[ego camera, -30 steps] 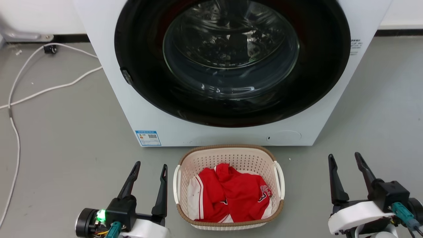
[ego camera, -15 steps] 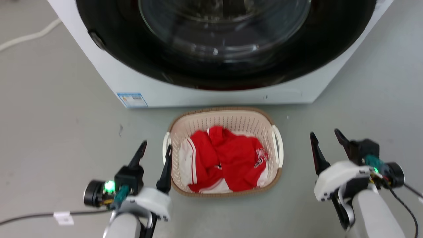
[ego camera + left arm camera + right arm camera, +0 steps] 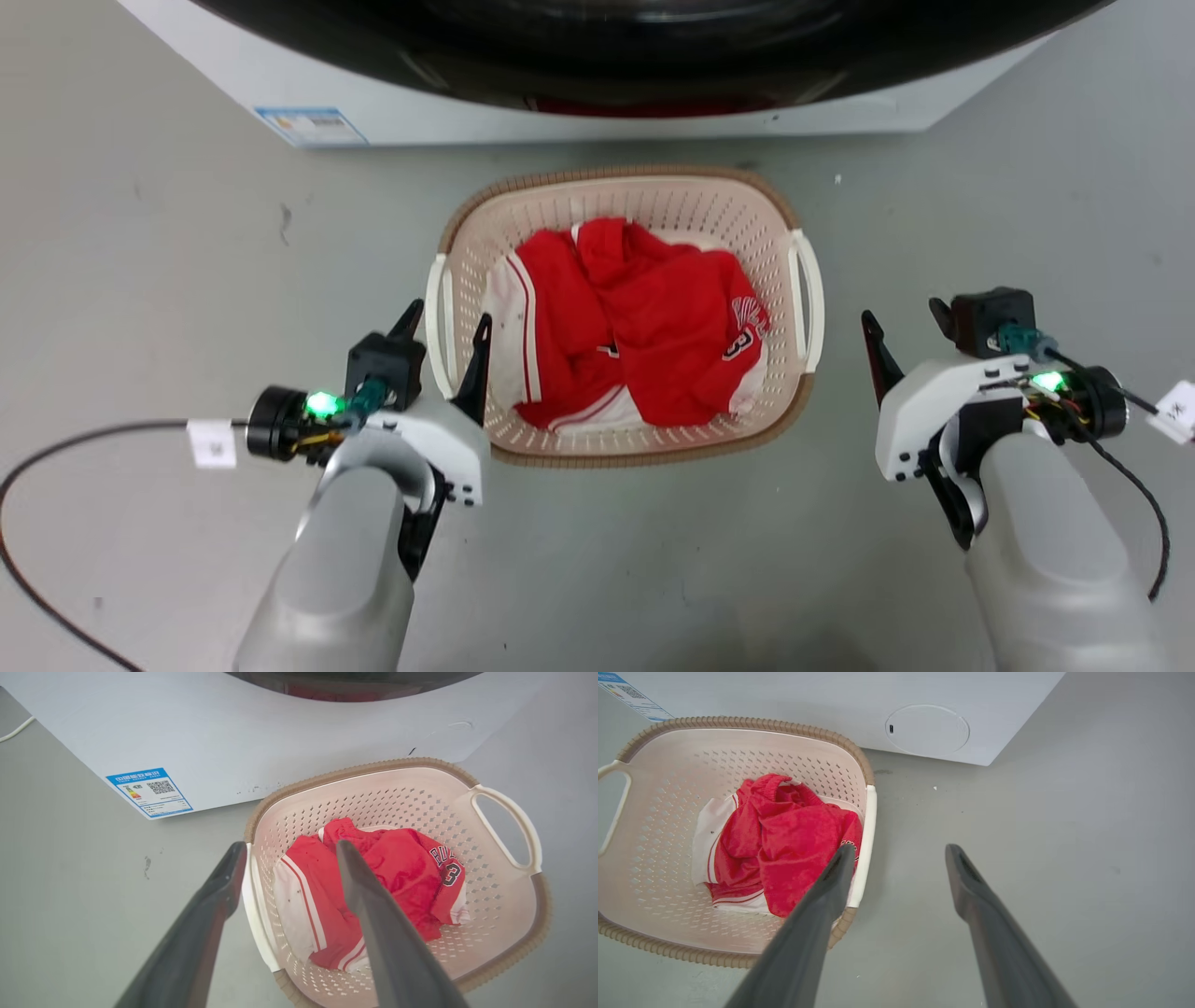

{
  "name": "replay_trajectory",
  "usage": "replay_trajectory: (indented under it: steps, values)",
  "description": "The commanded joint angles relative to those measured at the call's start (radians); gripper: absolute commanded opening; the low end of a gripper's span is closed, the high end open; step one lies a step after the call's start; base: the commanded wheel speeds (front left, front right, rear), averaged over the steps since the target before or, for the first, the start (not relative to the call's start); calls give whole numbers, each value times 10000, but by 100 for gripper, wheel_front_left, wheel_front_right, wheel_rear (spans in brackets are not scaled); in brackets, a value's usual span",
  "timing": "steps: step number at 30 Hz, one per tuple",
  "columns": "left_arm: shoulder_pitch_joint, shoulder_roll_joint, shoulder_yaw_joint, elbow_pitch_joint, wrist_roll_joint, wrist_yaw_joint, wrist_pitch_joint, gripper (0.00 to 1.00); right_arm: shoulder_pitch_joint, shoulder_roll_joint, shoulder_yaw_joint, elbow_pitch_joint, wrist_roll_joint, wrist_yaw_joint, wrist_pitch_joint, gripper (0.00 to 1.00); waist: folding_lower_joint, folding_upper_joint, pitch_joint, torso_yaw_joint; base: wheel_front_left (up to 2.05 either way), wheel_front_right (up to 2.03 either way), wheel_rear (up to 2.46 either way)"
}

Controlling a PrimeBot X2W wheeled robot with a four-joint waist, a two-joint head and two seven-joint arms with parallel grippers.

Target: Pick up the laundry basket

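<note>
**Head view:** The laundry basket [image 3: 644,455] sits on the grey floor [image 3: 140,233] just in front of a white washing machine [image 3: 597,117]. It is a cream, rounded-rectangular tub with walls pierced by rows of small holes, a brown woven-look rim and a white handle on each side. A crumpled red-and-white garment [image 3: 644,327] lies inside. The left gripper [image 3: 446,322] is spread open astride the basket's left handle, one dark finger outside it and the other over the basket's interior. The right gripper [image 3: 904,317] hangs open over bare floor, apart from the right handle [image 3: 808,289], holding nothing. A black cable [image 3: 56,448] curves across the floor at the robot's left.

**Left wrist view:** The left handle [image 3: 254,905] runs between the two spread fingers. Whether either finger touches it cannot be told. A blue label [image 3: 149,792] marks the machine's lower panel.

**Right wrist view:** The jaws stand wide. One fingertip shows against the basket's near handle, the other over open floor. A number is printed on the garment's red fabric.
</note>
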Motion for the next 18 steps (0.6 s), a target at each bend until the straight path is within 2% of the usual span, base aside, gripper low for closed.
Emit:
replay_trajectory:
  steps: [1, 10, 18]
  values:
    - [-203, 66, -6, 121, 65, 32, -28, 100, -236, 5, 29, 97, 40, -5, 28, 100, -2, 0, 365, -1, 0, 0, 0]
    - [-1724, 299, -85, 1931, 148, 181, -28, 100, -1639, 2, 701, 1444, 875, -3, -23, 100, -2, 0, 1319, -83, 0, 0, 0]
    - [-2763, 415, -52, 3002, -89, 68, -28, 100, -2880, 0, 1290, 2505, 1297, -5, 216, 100, -2, 0, 2115, -48, 0, 0, 0]
